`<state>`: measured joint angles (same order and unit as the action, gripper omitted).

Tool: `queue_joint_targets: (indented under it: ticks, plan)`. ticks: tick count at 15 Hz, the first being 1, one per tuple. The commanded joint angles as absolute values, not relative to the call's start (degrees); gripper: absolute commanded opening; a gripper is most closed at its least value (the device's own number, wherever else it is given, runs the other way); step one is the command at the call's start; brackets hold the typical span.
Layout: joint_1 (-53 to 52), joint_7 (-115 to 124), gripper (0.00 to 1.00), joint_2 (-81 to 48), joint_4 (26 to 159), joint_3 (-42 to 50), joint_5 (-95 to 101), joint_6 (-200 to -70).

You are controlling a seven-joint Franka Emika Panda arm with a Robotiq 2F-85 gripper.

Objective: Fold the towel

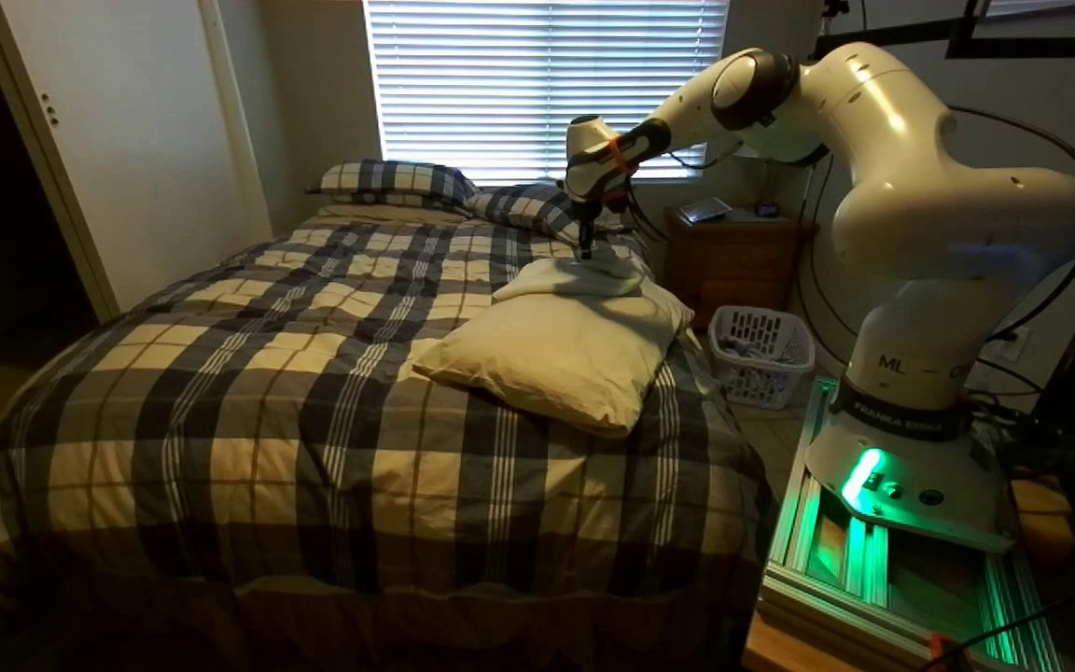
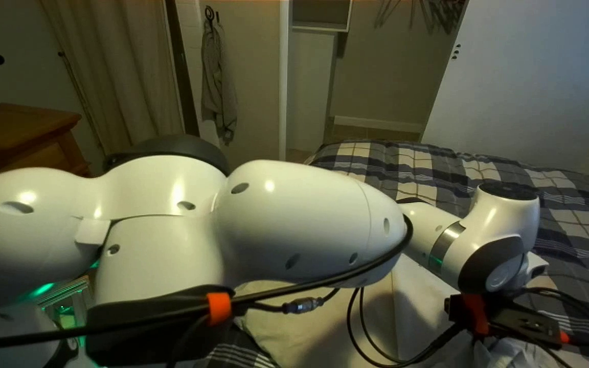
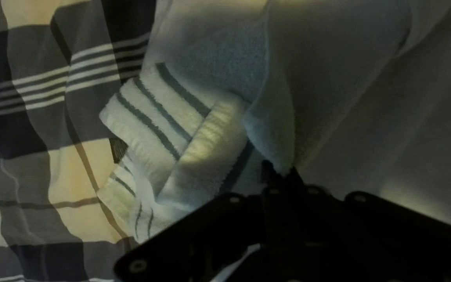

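Evidently the bed [image 1: 314, 401] serves as the work table here, a broad plaid-covered surface with room for soft goods to lie slack. The robot arm [image 1: 883, 159] stands beside it and arches over its side, so that it meets its work from above — a sensible angle, I judge, for plucking at one thin layer without shoving everything along. An exterior view puts a pale, plain pillow [image 1: 551, 359] beneath, lying askew on the side of the bed nearest the arm; it probably acts as a soft raised pad, whether meant so or not. The towel [image 1: 565, 278] is heaped on the pillow's far end, doubled over in loose layers, and in the wrist view its striped end [image 3: 159, 121] spills onto the plaid, partly turned back over itself. That looks to me like a fold begun rather than finished. To the right of that view the shadow is deep, and I cannot tell where towel gives way to pillow.

The gripper [image 3: 282, 172] points down at the towel, its jaws brought right together with hardly any gap. A narrow tongue of towel tapers to a point between the fingertips [image 3: 268, 178] — a small pinch, seemingly chosen so that a single layer can be drawn over while the rest lies where it is.
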<state>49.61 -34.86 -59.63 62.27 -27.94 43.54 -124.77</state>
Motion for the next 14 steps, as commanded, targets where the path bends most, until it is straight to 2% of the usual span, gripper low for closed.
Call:
queue_joint_targets:
  ticks: [1, 11, 14]
  plan:
    - [50.50, -37.04, 0.30, -58.86, 66.10, -30.54, 43.02, -128.79]
    - [57.29, -34.86, 0.98, -55.92, 72.59, -33.94, 41.57, -137.90]
    - [61.12, -36.70, 1.00, -55.91, 73.09, -36.92, 38.37, -136.95]
